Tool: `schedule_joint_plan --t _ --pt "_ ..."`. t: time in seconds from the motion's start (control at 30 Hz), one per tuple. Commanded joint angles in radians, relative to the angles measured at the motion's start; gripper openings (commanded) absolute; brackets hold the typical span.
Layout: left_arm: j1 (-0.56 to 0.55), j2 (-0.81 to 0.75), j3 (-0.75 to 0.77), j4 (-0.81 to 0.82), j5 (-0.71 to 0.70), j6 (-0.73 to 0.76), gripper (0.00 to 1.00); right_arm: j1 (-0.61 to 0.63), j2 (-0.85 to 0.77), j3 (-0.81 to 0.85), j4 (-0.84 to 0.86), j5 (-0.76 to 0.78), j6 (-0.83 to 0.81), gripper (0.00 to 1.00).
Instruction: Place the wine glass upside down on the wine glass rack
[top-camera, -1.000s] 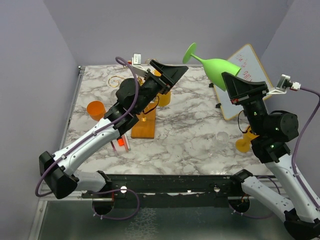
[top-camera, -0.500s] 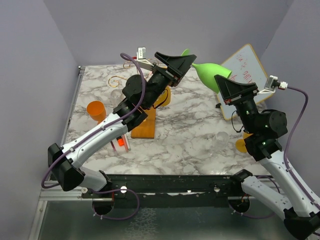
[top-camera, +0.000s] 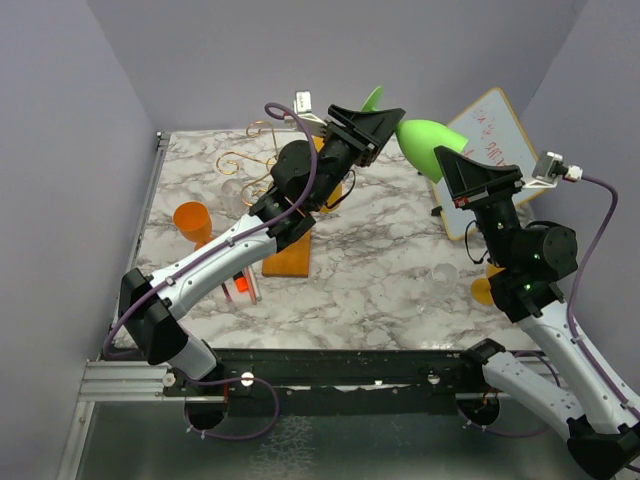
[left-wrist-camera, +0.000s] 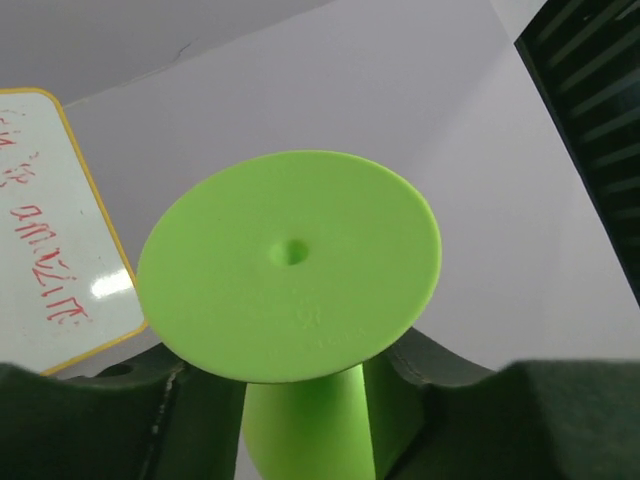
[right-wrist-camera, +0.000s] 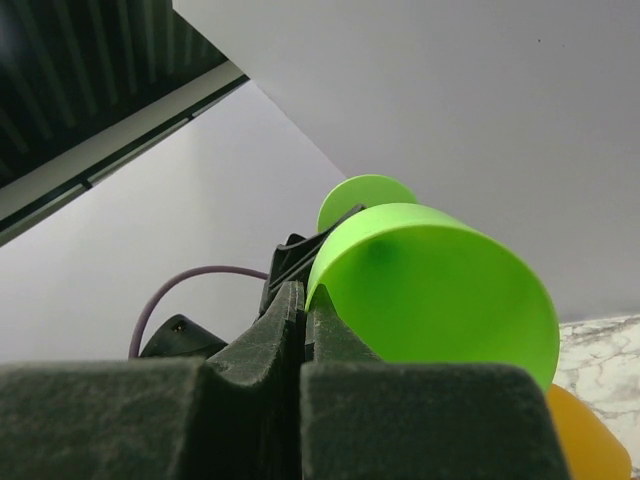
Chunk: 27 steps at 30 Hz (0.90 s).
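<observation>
The green wine glass (top-camera: 425, 140) lies sideways in the air, right of the rack (top-camera: 288, 258). The right gripper (right-wrist-camera: 303, 300) pinches its rim. The left gripper (top-camera: 388, 120) has one finger on each side of the stem; I cannot tell if they press it.

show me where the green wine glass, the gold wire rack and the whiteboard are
green plastic wine glass (top-camera: 420, 138): top view, its bowl
gold wire rack with wooden base (top-camera: 288, 258): top view, the wooden base
yellow-framed whiteboard (top-camera: 500, 125): top view, its white face

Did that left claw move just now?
Yes. The left gripper has swung rightward, away from the orange cup and toward the whiteboard.
</observation>
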Motion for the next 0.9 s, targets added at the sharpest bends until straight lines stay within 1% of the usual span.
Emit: schedule_joint_plan --t 0.0,0.17,0.2,0.23,0.27,0.37,0.4,0.43,0.5,0.57,0.67,0.73,0.8,0.87 --pt "-0.007 -0.004 0.034 0.025 -0.045 0.017 0.39 -0.001 -0.01 -0.014 -0.008 -0.004 0.016 0.01" --pt "-0.007 -0.01 0.021 0.025 -0.069 0.022 0.19 0.0 -0.007 -0.02 -0.019 -0.007 0.02 0.01" --pt "-0.008 -0.009 0.023 0.025 -0.068 0.026 0.12 0.0 -0.007 -0.022 -0.017 -0.012 0.022 0.01" --pt "-0.008 -0.007 0.026 0.025 -0.066 0.029 0.02 0.0 -0.007 -0.023 -0.018 -0.017 0.024 0.01" --pt "-0.007 -0.004 0.029 0.025 -0.06 0.031 0.0 0.001 -0.008 -0.023 -0.021 -0.025 0.027 0.01" --pt "-0.007 0.004 0.042 0.026 -0.027 0.052 0.0 -0.001 -0.017 -0.011 -0.055 -0.03 0.031 0.01" --pt "-0.007 0.006 0.046 0.027 -0.015 0.062 0.0 0.0 -0.021 -0.004 -0.08 -0.028 0.033 0.04" --pt "-0.007 0.009 0.05 0.027 -0.006 0.073 0.0 0.0 -0.024 0.005 -0.108 -0.024 0.033 0.08" --pt "-0.007 0.008 0.054 0.028 0.006 0.1 0.0 0.0 -0.036 0.02 -0.16 -0.015 0.035 0.21" --pt "-0.007 0.007 0.057 0.028 0.018 0.146 0.0 0.0 -0.059 0.03 -0.219 0.0 0.036 0.38" --pt "-0.007 -0.002 0.055 0.027 0.04 0.253 0.0 0.0 -0.106 0.053 -0.359 0.104 0.035 0.6" --pt "-0.007 -0.014 0.037 0.022 0.044 0.322 0.0 0.001 -0.141 0.077 -0.454 0.157 0.013 0.68" --pt "-0.007 -0.028 0.006 0.017 0.042 0.362 0.0 0.0 -0.162 0.106 -0.569 0.201 -0.01 0.73" --pt "-0.007 -0.037 -0.016 0.015 0.058 0.417 0.0 0.0 -0.174 0.143 -0.673 0.243 -0.021 0.75"
